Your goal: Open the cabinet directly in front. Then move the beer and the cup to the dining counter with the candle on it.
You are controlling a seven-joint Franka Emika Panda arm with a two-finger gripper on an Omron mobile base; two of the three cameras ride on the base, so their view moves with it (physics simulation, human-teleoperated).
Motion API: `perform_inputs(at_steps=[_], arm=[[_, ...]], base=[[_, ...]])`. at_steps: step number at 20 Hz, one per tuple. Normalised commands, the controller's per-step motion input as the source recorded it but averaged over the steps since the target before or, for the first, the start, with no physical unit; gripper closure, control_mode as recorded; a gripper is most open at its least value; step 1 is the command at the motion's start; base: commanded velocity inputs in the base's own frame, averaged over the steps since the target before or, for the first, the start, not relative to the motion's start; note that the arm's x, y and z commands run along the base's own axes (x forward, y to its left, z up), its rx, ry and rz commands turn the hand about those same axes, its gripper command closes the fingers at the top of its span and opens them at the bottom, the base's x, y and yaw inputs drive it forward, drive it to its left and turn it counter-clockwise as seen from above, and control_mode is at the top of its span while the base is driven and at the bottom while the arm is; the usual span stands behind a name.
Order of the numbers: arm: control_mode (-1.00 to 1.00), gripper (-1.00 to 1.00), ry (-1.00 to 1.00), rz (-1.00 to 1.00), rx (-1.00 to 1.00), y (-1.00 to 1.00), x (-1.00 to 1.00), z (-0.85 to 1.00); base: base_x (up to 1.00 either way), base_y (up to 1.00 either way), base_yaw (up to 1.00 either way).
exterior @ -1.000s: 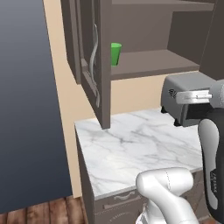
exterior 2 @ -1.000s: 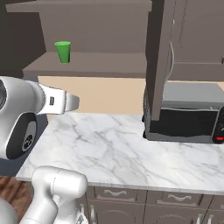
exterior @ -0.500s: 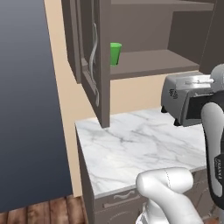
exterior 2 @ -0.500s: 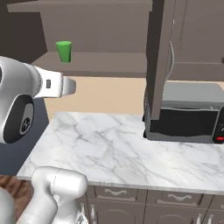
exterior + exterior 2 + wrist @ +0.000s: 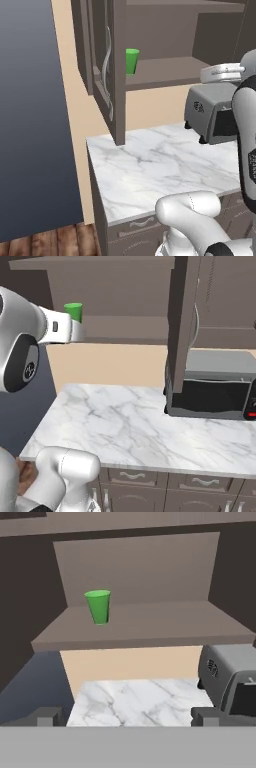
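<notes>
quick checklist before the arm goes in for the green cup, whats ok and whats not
1. Cabinet doors swung open: ok.
2. Cup upright on the lower shelf, near its left end: ok.
3. Shelf space around the cup free of other things: ok.
4. Gripper jaws spread apart, nothing between them: ok.
5. Gripper lined up with the cup: not ok; in the hand view the cup sits left of centre and higher.
6. Beer located: cannot tell.
</notes>
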Motion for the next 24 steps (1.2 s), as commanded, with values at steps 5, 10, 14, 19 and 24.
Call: perform_inputs(at_steps=[5, 10, 14, 19, 24], arm=[[-1.00, -1.00, -0.02, 0.00, 0.00, 0.14, 0.55, 0.01], [-1.00, -1.00, -0.11, 0.00, 0.00, 0.01, 0.39, 0.07], [-1.00, -1.00, -0.16, 0.00, 0.00, 0.03, 0.38, 0.27], [-1.00, -1.00, -0.12, 0.00, 0.00, 0.09, 0.18, 0.25], [-1.00, -1.00, 0.00, 0.00, 0.00, 0.00, 0.00, 0.00]], base=[[0.00, 0.00, 0.00], [0.00, 0.00, 0.00], [0.00, 0.00, 0.00], [0.00, 0.00, 0.00], [0.00, 0.00, 0.00]])
